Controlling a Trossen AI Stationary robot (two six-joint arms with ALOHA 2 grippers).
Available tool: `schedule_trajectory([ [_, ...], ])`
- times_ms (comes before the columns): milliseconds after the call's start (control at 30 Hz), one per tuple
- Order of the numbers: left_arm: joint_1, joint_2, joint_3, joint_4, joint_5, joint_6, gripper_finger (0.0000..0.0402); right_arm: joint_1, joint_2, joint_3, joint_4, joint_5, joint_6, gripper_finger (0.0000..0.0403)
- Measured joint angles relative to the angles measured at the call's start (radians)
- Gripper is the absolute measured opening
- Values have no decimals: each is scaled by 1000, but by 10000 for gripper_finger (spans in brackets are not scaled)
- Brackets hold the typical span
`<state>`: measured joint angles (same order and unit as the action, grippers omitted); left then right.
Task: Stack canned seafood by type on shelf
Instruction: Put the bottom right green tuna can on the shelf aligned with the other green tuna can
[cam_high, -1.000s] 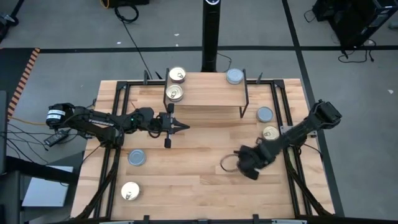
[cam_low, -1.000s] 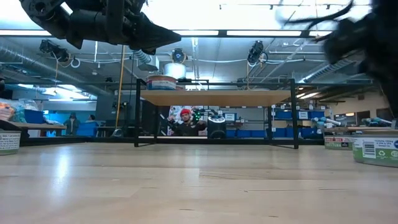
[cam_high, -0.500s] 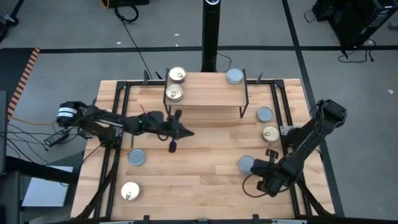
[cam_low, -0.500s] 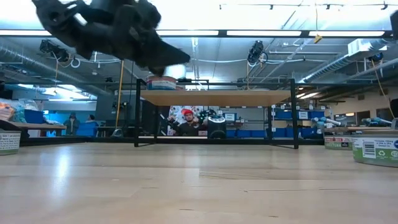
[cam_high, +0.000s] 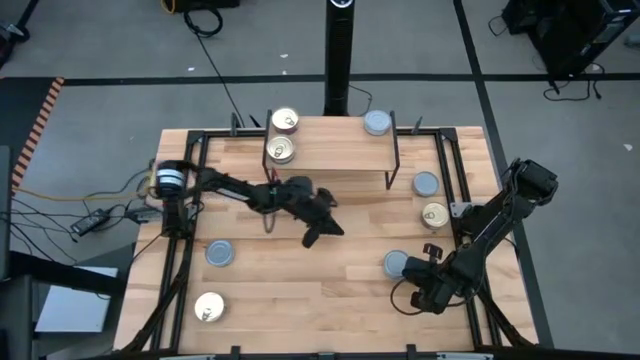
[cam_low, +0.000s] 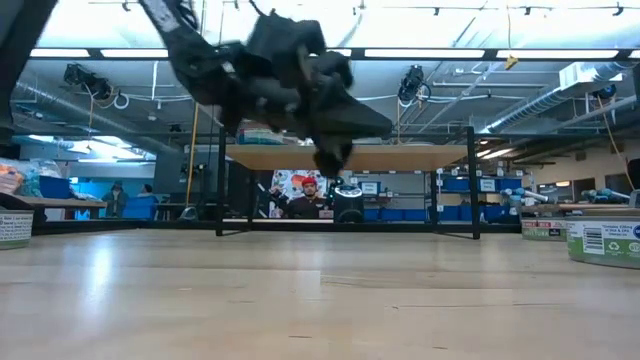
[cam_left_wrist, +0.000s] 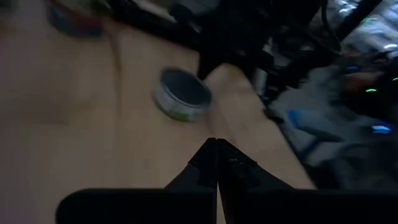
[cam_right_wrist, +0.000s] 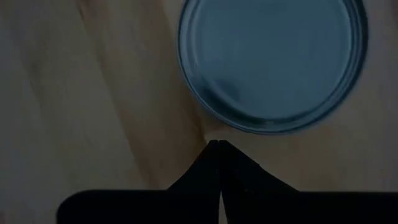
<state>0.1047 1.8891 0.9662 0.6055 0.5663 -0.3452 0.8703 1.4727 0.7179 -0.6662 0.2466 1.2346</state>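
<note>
The shelf stands at the table's far middle with two gold-lidded tins on its left end and a blue-grey tin on its right end. My left gripper hangs shut over the table's middle, in front of the shelf, holding nothing. My right gripper is shut and points steeply down near the right front. Its tips stand just short of the rim of a blue-grey tin lying flat on the table. The left wrist view shows that tin ahead.
Loose tins lie on the table: blue-grey and gold at the right, blue-grey and gold at the near left. A black frame rail runs along the right side. Bare wood lies between the arms.
My left gripper has swept from the shelf's left front toward the table's middle and right, sinking and rolling as it went. My right gripper has drawn back toward the near right corner, leaving the blue-grey tin uncovered and flat on the table.
</note>
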Motion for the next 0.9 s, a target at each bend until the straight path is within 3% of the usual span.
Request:
schedule_trajectory([
  [267,11,247,232,-13,212,-241,38,-31,0,-46,53,54,-14,11],
  [500,15,339,399,-177,210,-281,119,-97,0,-58,82,87,-104,11],
  [667,14,345,477,-344,119,-189,176,-140,0,-58,93,104,-154,11],
  [900,14,345,511,-445,100,-138,215,-155,0,-4,108,72,-209,11],
])
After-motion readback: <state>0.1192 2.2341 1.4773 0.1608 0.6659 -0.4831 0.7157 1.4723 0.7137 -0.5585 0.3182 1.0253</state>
